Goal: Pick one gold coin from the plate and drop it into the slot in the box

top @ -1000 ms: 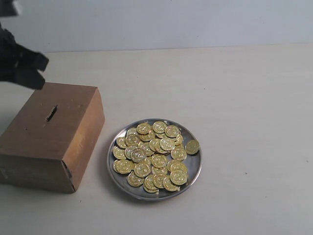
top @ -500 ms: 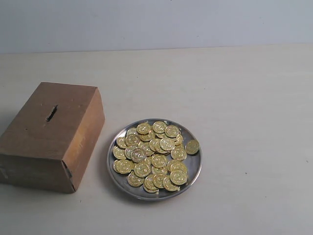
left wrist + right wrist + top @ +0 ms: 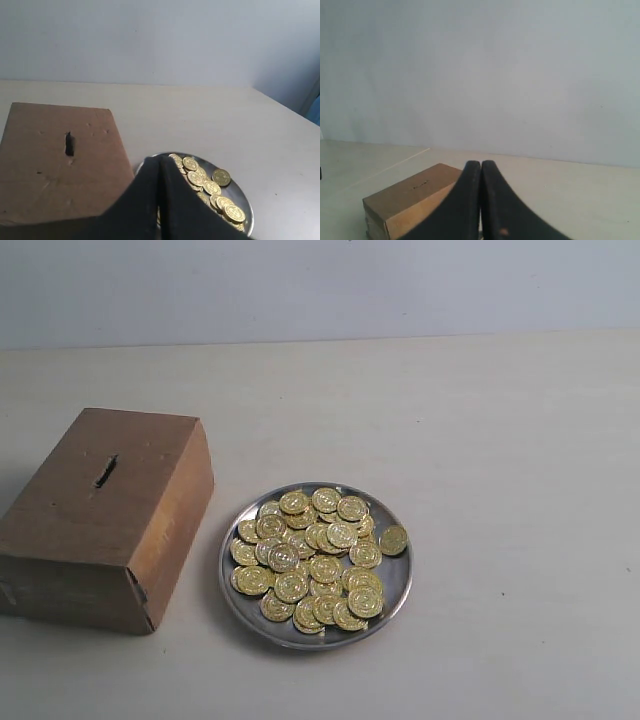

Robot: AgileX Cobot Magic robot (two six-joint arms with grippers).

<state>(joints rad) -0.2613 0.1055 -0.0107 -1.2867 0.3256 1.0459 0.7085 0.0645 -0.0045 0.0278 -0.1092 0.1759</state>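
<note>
The silver-grey plate [image 3: 396, 585] lies on the table right of the brown box [image 3: 85, 530] and holds several gold coins [image 3: 315, 558]. The dark slot [image 3: 105, 471] cuts the box's top face. No gripper shows in the exterior view. In the left wrist view my left gripper [image 3: 160, 159] is shut with nothing between its black fingers; beyond it lie the plate [image 3: 244, 199], the coins [image 3: 210, 187], the box [image 3: 50, 165] and the slot [image 3: 69, 143]. In the right wrist view my right gripper [image 3: 481, 163] is shut and empty, with the box [image 3: 407, 197] beyond it.
The pale table [image 3: 500, 420] stretches behind and to the right of the plate. A plain light wall [image 3: 320, 285] stands at the back. One coin [image 3: 393, 539] lies apart from the pile near the plate's right rim.
One second ago the left gripper hung over the box's far left corner in the exterior view. It has since left that view. Box, plate and coins have not moved.
</note>
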